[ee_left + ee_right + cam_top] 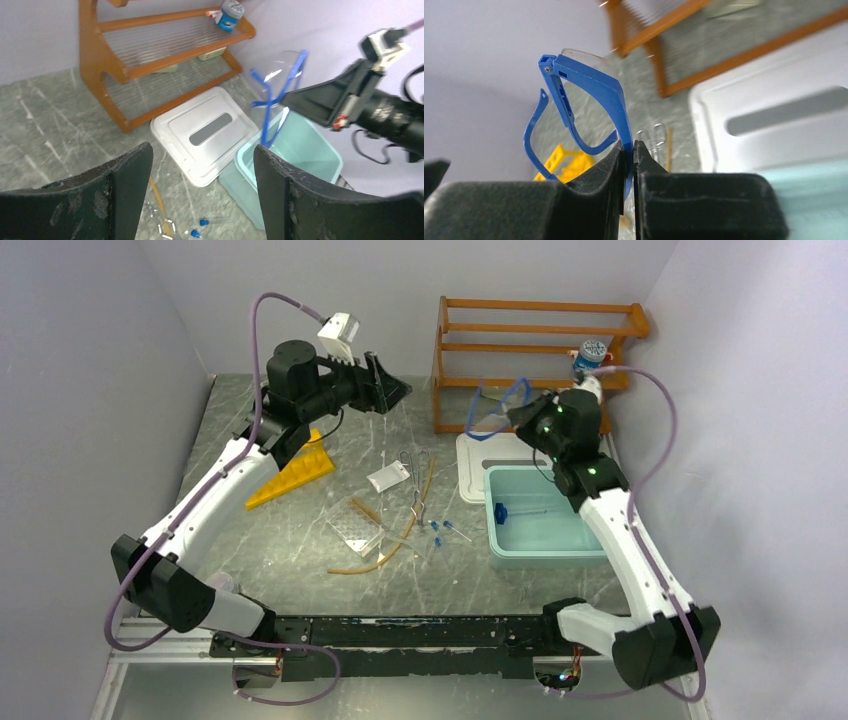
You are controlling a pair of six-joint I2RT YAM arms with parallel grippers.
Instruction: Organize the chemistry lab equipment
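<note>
The right gripper [629, 150] is shut tight on the goggles [591, 87]. Its two jaws pinch the blue frame at its bottom edge. The rest of the goggles stick up past the jaw tips, high in the air. Under these jaws are the blue-green tub [491, 522] and its white lid [468, 458], down on the table. The wooden shelf [540, 332] is out past the tips.

The left gripper [202, 155] is wide open, with nothing between its jaws. It is up off the table. The goggles are out in front of its jaws, well apart from them. Down on the table, lower than these jaws, lie the yellow rack [290, 477], the clear tray [357, 525], the white packet [388, 476], the tongs [418, 482], the long tan tube [398, 545] and the little blue-capped tubes [440, 530]
</note>
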